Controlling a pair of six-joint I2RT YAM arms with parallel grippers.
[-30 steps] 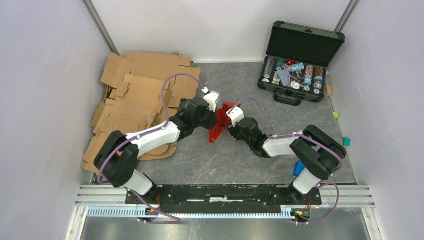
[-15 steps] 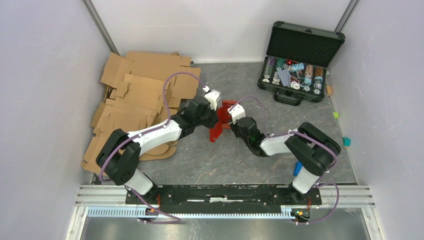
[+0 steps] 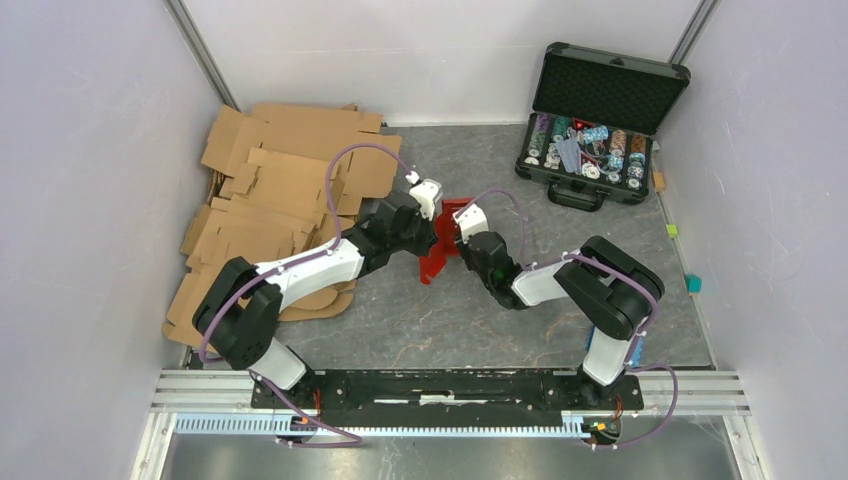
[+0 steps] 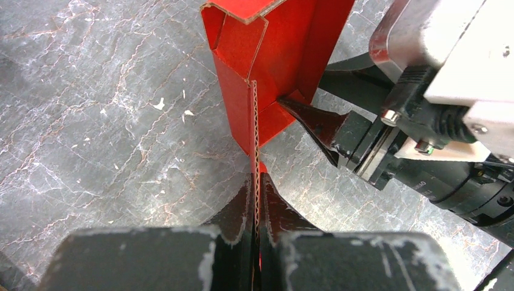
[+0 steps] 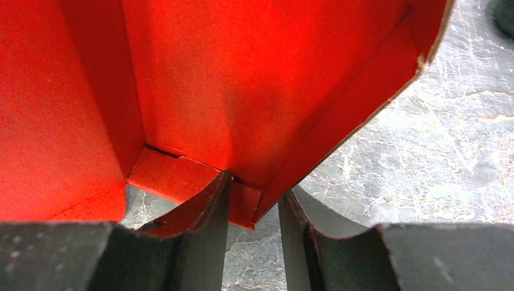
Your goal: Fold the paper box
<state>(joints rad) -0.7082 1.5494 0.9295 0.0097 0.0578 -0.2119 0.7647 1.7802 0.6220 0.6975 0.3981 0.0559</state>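
Note:
The paper box [image 3: 434, 262] is a bright red, partly folded sheet that stands upright mid-table between both arms. My left gripper [image 3: 433, 238] comes at it from the left. In the left wrist view that gripper [image 4: 257, 182] is shut on the edge of one red panel [image 4: 279, 54]. My right gripper [image 3: 456, 244] meets the box from the right. In the right wrist view its jaws [image 5: 254, 194] straddle a folded bottom corner of the box [image 5: 242, 79], one tip inside and one against the outer wall. One right finger [image 4: 309, 118] shows touching the red wall.
A pile of brown cardboard sheets [image 3: 280, 190] lies at the left. An open black case of poker chips [image 3: 595, 120] stands at the back right. Small green [image 3: 672, 230], teal [image 3: 693, 284] and blue [image 3: 597, 335] blocks lie along the right side. Walls enclose the table.
My right arm has swung left at the elbow, and its jaws have narrowed onto the corner. The left gripper has kept its hold and shifted only slightly.

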